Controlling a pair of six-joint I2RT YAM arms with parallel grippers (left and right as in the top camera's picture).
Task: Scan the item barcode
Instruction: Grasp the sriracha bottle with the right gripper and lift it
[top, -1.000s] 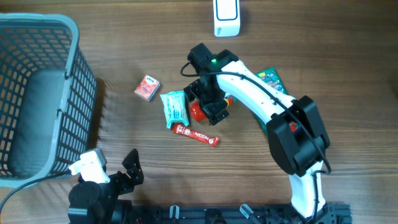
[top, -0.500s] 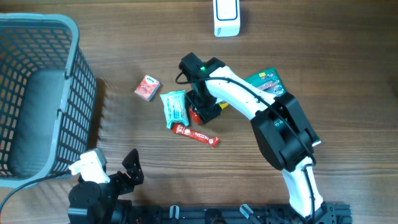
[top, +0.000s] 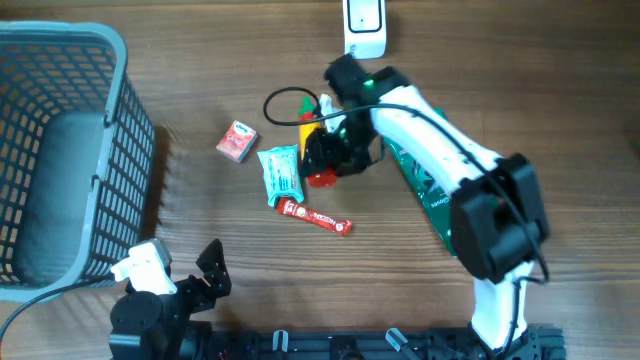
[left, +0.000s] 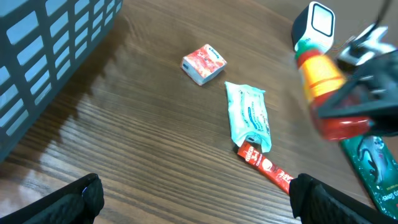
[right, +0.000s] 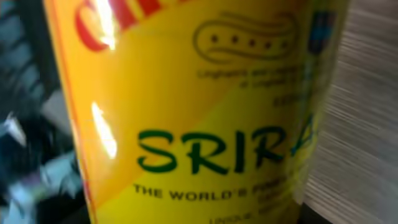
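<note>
The bottle (right: 186, 93) is clamped in the right fingers (top: 332, 152), so it's half hidden overhead, label cut off close up. Left fingers (left: 84, 198) are spread wide.

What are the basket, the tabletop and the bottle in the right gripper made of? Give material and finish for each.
Basket: looks like moulded plastic, matte grey-blue, an open grid of slots.
Tabletop: wood or wood-look laminate, dark brown with running grain; which one is unclear.
Bottle: probably plastic with a glossy yellow printed label, judging by the bright highlights on it.
</note>
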